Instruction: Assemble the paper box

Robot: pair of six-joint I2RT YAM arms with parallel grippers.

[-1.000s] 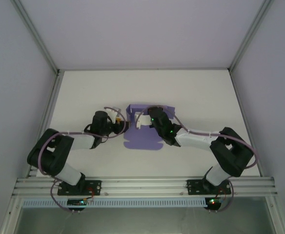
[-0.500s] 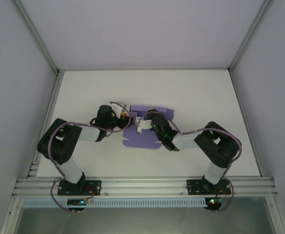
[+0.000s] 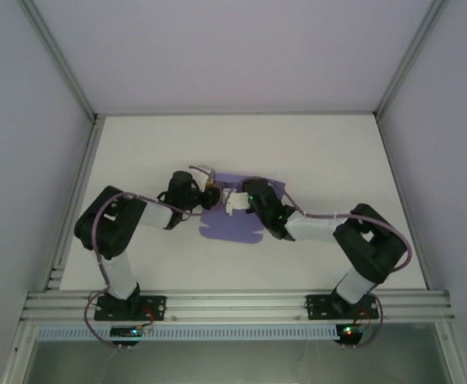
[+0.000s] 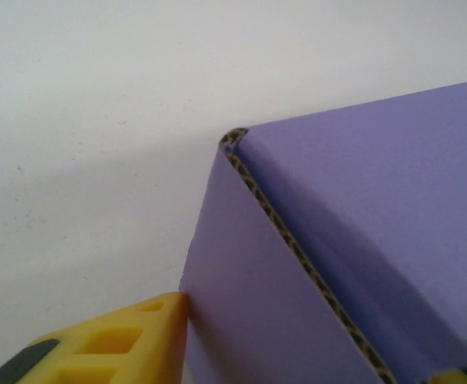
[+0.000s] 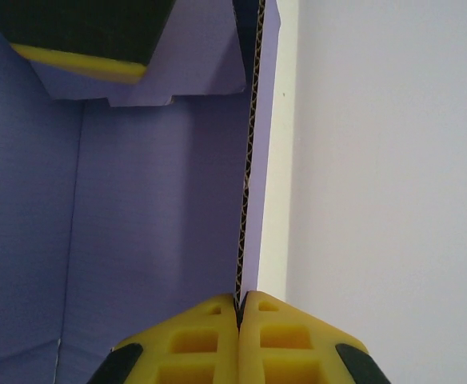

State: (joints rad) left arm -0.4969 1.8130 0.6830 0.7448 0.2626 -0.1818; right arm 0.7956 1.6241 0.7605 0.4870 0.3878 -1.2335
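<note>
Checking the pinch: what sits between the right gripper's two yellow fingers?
A wall of the paper box, its corrugated edge clamped by the right gripper, shown in the right wrist view.

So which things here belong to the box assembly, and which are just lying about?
In the job: paper box; right gripper, pinching one box wall; left gripper, at the box's far-left corner.
Just there: white table; aluminium rail along the near edge.
</note>
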